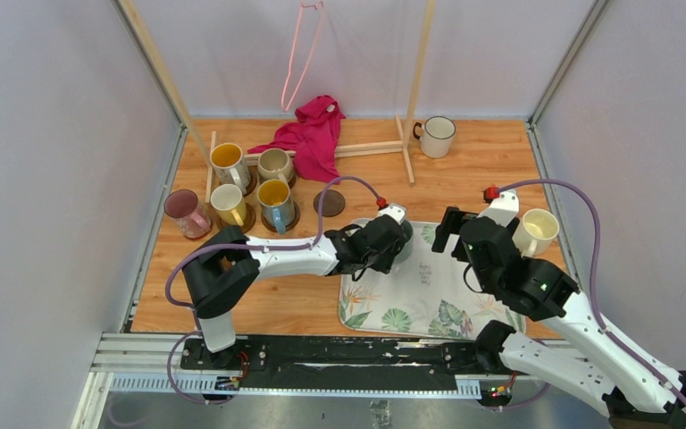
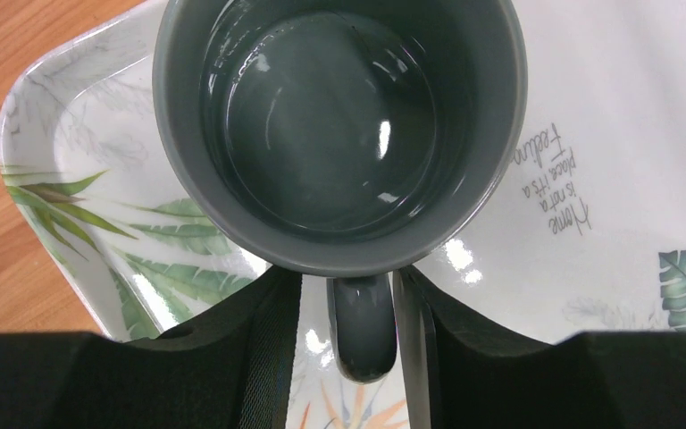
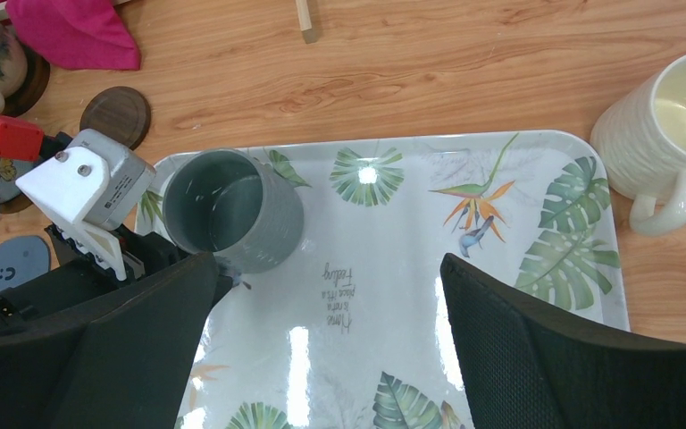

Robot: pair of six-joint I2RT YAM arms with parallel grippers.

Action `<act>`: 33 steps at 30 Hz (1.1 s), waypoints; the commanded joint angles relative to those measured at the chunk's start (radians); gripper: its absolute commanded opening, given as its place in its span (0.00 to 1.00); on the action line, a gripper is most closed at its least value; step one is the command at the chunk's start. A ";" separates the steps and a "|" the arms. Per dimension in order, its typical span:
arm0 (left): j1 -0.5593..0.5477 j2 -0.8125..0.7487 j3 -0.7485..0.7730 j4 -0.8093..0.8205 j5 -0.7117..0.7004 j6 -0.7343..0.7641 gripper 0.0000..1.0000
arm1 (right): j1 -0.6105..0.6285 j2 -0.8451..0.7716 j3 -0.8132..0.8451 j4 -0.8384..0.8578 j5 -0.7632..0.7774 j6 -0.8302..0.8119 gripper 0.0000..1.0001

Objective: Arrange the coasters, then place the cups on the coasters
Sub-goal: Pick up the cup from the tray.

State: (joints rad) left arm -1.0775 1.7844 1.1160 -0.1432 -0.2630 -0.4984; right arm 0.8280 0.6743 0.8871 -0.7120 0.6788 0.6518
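While the grey mug (image 2: 339, 134) is sitting in the tray's (image 2: 607, 107) upper-left corner, left gripper (image 2: 347, 295) is straddling its handle (image 2: 363, 331), jaws apart; right gripper (image 3: 326, 268) is hanging open. Next: clamping, lifting to the bare coaster (image 1: 329, 200).

We looked down on a bench (image 1: 473, 170) with a warm, orange-brown wood-grain top, closed in by a plain pale back wall (image 1: 366, 54), a left wall (image 1: 54, 134) and a right wall (image 1: 652, 107), with slim metal posts (image 1: 564, 63) in the far corners. Toward the back stood a light wooden frame (image 1: 420, 71) with a pink hanger (image 1: 302, 54) hung from its top and a magenta cloth (image 1: 313, 134) slumped over its foot. Along the near edge ran a silver metal rail (image 1: 143, 349), and the light was even and soft, throwing only faint shadows.
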 commanded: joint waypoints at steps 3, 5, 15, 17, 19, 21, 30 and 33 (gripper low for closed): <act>-0.010 0.027 0.045 0.033 -0.041 -0.006 0.39 | -0.015 -0.011 -0.013 -0.020 0.001 -0.031 1.00; -0.009 0.029 0.046 0.033 -0.044 -0.008 0.32 | -0.016 -0.015 -0.011 -0.021 0.002 -0.035 1.00; -0.011 -0.057 0.023 0.027 -0.054 -0.003 0.00 | -0.016 -0.034 -0.025 -0.021 0.005 -0.044 1.00; -0.011 -0.092 0.001 0.030 -0.068 -0.011 0.00 | -0.016 -0.037 -0.028 -0.021 0.005 -0.046 1.00; -0.011 -0.134 -0.025 0.037 -0.082 -0.014 0.00 | -0.015 -0.039 -0.027 -0.021 0.007 -0.051 1.00; -0.010 -0.179 -0.053 0.043 -0.093 -0.018 0.00 | -0.015 -0.039 -0.024 -0.021 0.008 -0.057 1.00; -0.010 -0.396 -0.191 -0.033 -0.200 -0.081 0.00 | -0.016 -0.013 -0.022 -0.008 -0.001 -0.067 1.00; -0.010 -0.483 -0.227 -0.109 -0.280 -0.119 0.00 | -0.016 -0.001 -0.026 0.010 -0.009 -0.074 1.00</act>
State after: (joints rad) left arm -1.0817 1.4181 0.9184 -0.2161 -0.3843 -0.5545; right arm 0.8276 0.6617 0.8738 -0.7116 0.6724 0.5995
